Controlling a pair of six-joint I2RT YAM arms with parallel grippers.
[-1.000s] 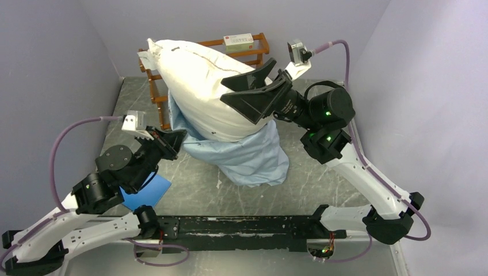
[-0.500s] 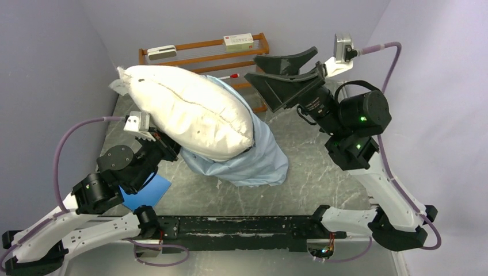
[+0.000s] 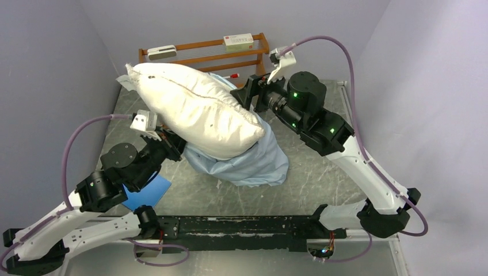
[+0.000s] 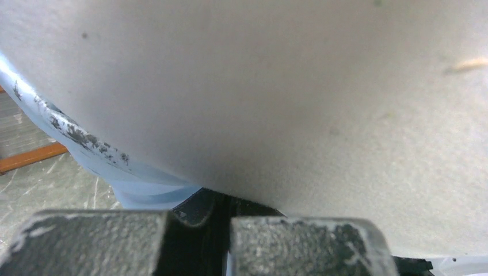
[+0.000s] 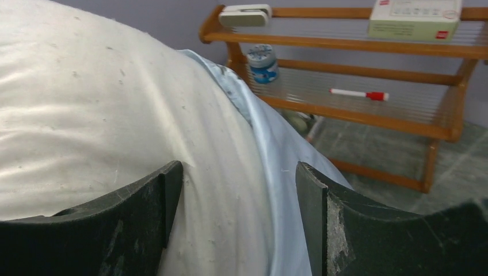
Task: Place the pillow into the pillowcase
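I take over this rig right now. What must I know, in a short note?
Left gripper: shut, apparently pinching the pillowcase edge beneath the pillow.
Right gripper: open, straddling the pillow's far edge, where blue fabric lies against it.
Done: only the pillow's lower end appears to sit in the pillowcase mouth.
Left: most of the pillow sticks out, tilted; it needs pushing deeper, or the case pulling over it.

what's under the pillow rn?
Bunched pillowcase lies under the pillow's lower end, on the table. The left gripper is tucked beneath its near-left side. Covered: how far the pillow's end sits inside the case, and whether the left jaws grip fabric.
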